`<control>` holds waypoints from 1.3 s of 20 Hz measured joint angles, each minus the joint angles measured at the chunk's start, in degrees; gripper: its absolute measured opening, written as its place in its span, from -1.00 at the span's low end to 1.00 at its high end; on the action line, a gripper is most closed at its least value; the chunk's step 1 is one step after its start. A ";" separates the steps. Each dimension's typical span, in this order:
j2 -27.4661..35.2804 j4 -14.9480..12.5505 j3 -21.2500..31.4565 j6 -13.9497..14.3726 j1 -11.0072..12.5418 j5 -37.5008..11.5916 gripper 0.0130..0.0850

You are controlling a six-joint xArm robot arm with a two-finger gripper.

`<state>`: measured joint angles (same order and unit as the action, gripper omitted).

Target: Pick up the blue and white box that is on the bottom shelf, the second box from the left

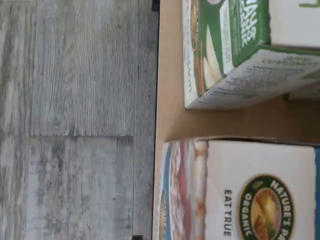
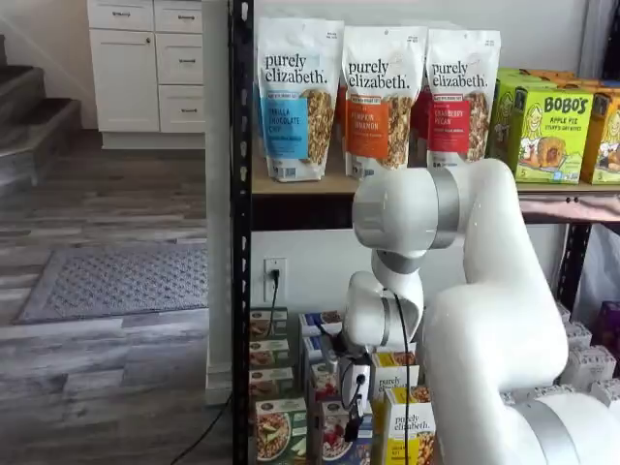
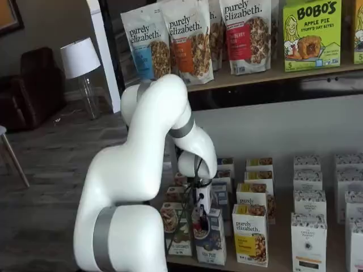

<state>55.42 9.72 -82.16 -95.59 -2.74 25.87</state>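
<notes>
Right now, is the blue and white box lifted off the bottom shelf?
No, the blue and white box stands on the bottom shelf among its neighbours.

The tall blue and white box (image 3: 212,245) stands on the bottom shelf (image 3: 272,262), between a green-fronted carton (image 3: 177,232) and a yellow carton (image 3: 250,234).

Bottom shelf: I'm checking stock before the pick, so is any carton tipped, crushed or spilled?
Nothing stands out. On the bottom shelf the cartons stand upright in rows, including the blue and white box under the gripper. No spill shows.
</notes>
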 joint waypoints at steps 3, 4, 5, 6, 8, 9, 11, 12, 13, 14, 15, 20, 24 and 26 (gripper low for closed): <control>-0.02 -0.02 0.05 0.03 -0.01 -0.01 0.67; -0.03 -0.03 0.06 0.05 -0.02 0.00 0.56; -0.03 -0.04 0.06 0.07 -0.04 0.04 0.56; -0.03 -0.04 0.05 0.07 -0.05 0.11 0.44; -0.03 -0.05 0.04 0.12 -0.08 0.12 0.44; -0.02 -0.30 0.12 0.37 -0.11 -0.14 0.44; 0.02 -0.71 0.17 0.77 -0.16 -0.36 0.44; 0.03 -0.76 0.14 0.84 -0.18 -0.33 0.44; 0.05 -0.79 0.10 0.88 -0.20 -0.24 0.44; 0.06 -0.77 0.06 0.88 -0.21 -0.12 0.44; 0.07 -0.74 0.02 0.87 -0.23 -0.01 0.44; 0.05 -0.34 -0.12 0.59 -0.28 0.61 0.11; -0.13 -0.39 0.14 0.61 -0.26 0.53 -0.11; -0.21 -0.88 0.40 1.05 -0.26 0.13 -0.11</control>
<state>55.21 8.84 -81.76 -94.55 -3.01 26.01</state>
